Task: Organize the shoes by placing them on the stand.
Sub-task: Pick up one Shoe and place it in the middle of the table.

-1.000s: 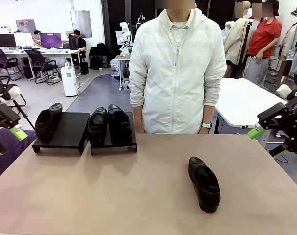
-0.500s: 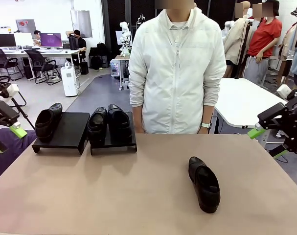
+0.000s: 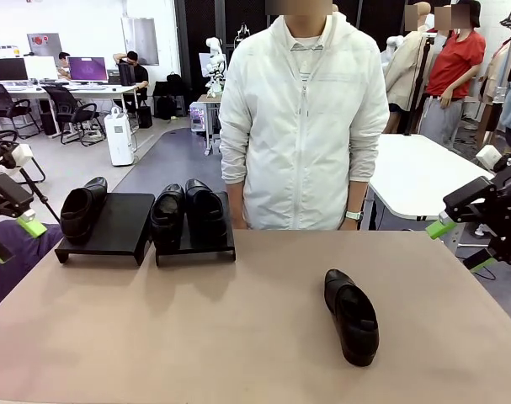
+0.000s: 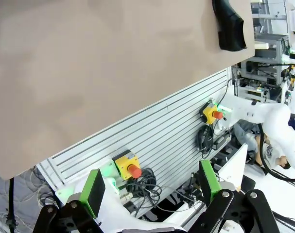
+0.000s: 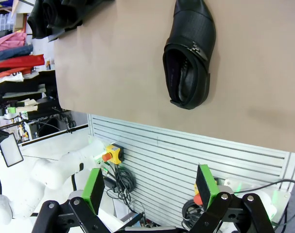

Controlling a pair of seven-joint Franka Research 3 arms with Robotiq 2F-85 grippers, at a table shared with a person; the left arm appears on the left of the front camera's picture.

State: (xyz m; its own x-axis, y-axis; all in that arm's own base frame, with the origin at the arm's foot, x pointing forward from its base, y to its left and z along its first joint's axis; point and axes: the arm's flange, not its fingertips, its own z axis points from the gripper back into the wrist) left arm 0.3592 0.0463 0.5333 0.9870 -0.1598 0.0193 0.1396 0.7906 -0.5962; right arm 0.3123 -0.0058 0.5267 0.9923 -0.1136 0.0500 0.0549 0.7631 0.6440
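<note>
On the table (image 3: pixel 196 337), toward the right, one loose shoe (image 3: pixel 351 316) lies well apart from the stand (image 3: pixel 112 227), probably the last to be put up. Two shoes (image 3: pixel 188 215) fill the right platform; one shoe (image 3: pixel 80 209) sits on the left platform's outer side, leaving room beside it. Left pincer (image 4: pixel 149 187) and right pincer (image 5: pixel 149 187) both gape apart, empty, off the table's sides; the right looks nearer the loose shoe.

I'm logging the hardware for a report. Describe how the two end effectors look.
The left end effector and the right end effector look alike: black linkage fingers joined by silver pivot bolts, each tipped with a flat bright-green pad. In the front view the same black bodies with green tips show at the table's left and right edges.
</note>
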